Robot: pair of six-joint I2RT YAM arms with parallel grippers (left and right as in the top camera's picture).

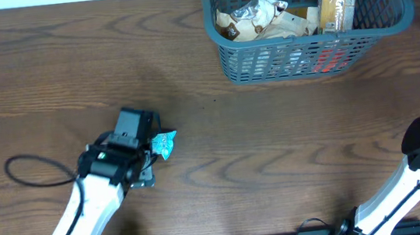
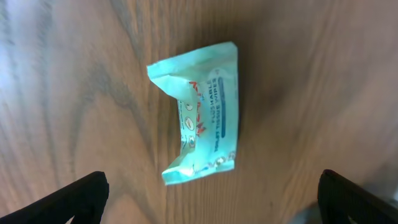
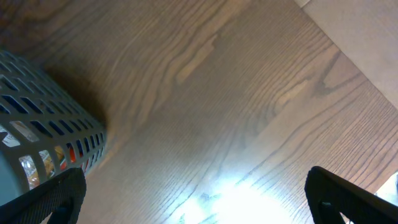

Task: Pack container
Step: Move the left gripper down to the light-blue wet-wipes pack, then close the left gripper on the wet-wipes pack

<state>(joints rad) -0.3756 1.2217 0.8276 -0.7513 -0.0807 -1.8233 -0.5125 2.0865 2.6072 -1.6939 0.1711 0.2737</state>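
With the left jaws wide over the wipes packet at 8 o'clock and the right jaws wide and empty, a shallow close may skid off its film, leaving it well apart from the container at 2 o'clock.

Bright even light, with white glare on the table in the sharp right wrist view.
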